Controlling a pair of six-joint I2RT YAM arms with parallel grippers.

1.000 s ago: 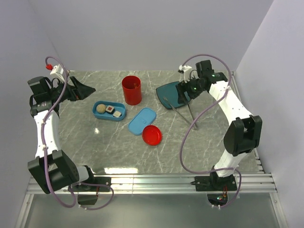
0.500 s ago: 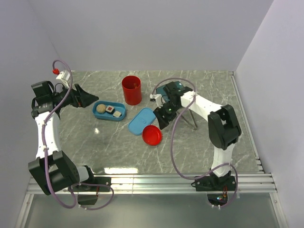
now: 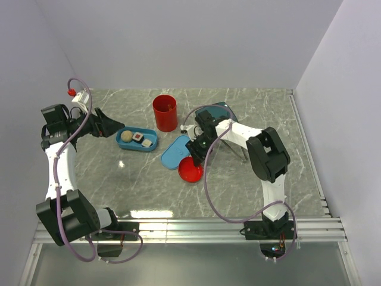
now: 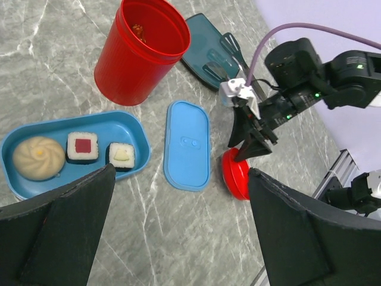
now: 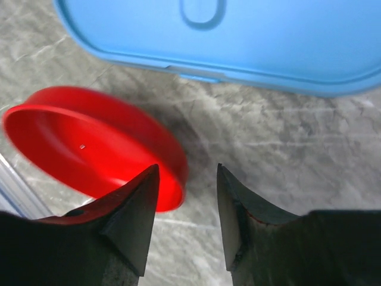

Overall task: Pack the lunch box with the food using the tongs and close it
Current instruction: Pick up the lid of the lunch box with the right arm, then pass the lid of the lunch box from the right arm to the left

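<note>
The lunch box (image 4: pixel 140 132) is left open; a beige ball (image 4: pixel 38 158), a red-centred roll (image 4: pixel 82 146) and a pale-centred roll (image 4: pixel 122 155) are set in a row inside. The lid (image 4: pixel 187 145) is laid flat just beside it. The tongs (image 4: pixel 232 46) are partly hidden beyond.

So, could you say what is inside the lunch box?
A beige ball, a red-centred roll and a pale-centred roll. The lid lies apart; only the floor beneath is hidden.

You are seeing a tall red plastic cup (image 3: pixel 165 112) standing beside a dark teal square plate (image 4: pixel 199 44). A shallow round red dish (image 3: pixel 190 171) is lying apart.
</note>
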